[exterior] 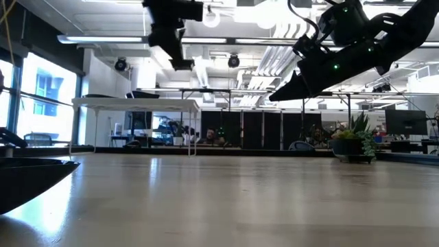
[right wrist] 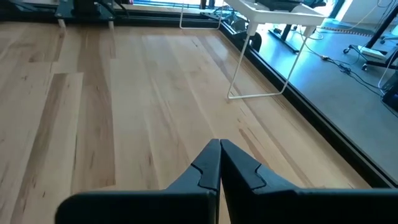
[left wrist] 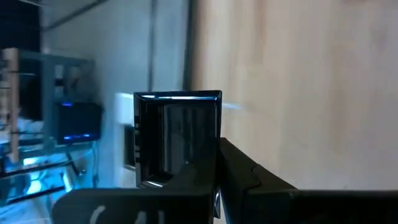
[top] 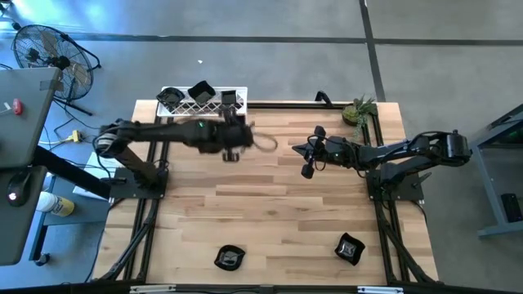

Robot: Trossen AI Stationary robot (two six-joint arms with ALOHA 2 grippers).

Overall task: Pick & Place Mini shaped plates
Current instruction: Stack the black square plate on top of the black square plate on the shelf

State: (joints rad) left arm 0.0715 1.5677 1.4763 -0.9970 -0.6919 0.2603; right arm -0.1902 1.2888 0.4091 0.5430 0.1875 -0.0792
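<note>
Judging by the layout, the task is partly done: two mini shaped plates still sit on the near side of the table (top: 270,196), one (top: 230,258) toward the left and one (top: 350,248) toward the right, well apart. More black plates (top: 201,92) are already in the white wire rack (top: 173,103) at the far left edge, so those two are probably left to move.

The left gripper (top: 233,145) hangs above the table just in front of the rack. Its wrist view shows the fingers (left wrist: 242,177) clamped on the rim of a square glossy black plate (left wrist: 177,137), held upright on edge and clear of the wood. This plate appears to be in transit toward the rack.

The right gripper (right wrist: 219,163) is fully closed, fingertips touching, holding nothing. It hovers over the far right of the table, near the small potted plant (top: 359,110).
</note>
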